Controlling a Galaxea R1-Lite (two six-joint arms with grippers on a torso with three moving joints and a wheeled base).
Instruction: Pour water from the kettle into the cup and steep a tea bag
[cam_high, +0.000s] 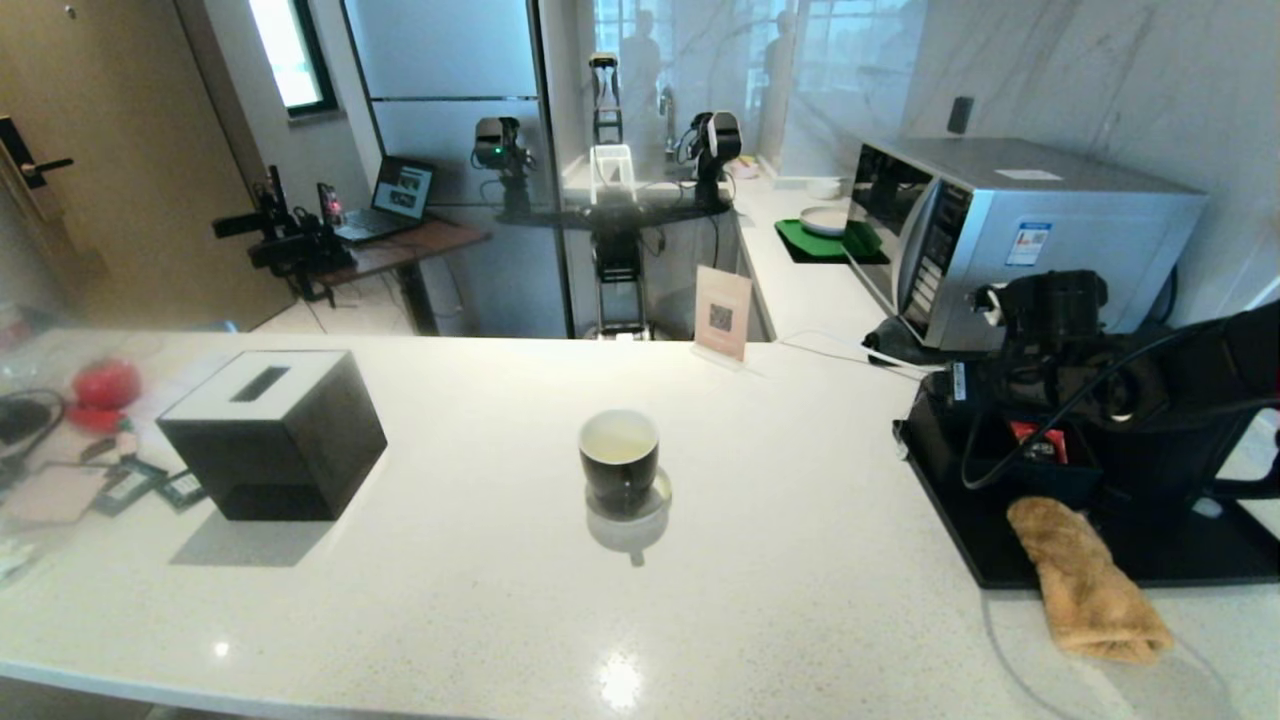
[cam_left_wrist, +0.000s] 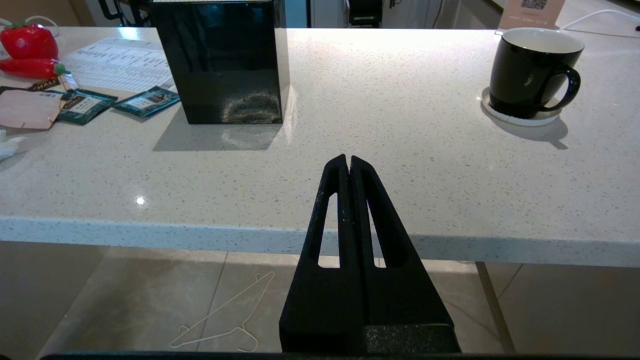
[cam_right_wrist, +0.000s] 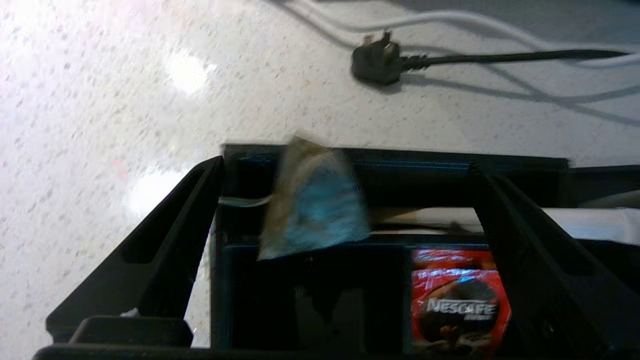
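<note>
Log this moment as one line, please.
right hand: open over tea bag | cup: filled | left hand: shut, parked

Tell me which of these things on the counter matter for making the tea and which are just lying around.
For the job: cup; water in it; tea bag in the black organiser; right gripper, fingers open, near it.
Lying about: black box; microwave; brown cloth; Nescafe packet; plug; left gripper, parked shut.

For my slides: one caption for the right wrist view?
Open right gripper poised over a black organizer holding the tea bag and a red Nescafe packet.
</note>
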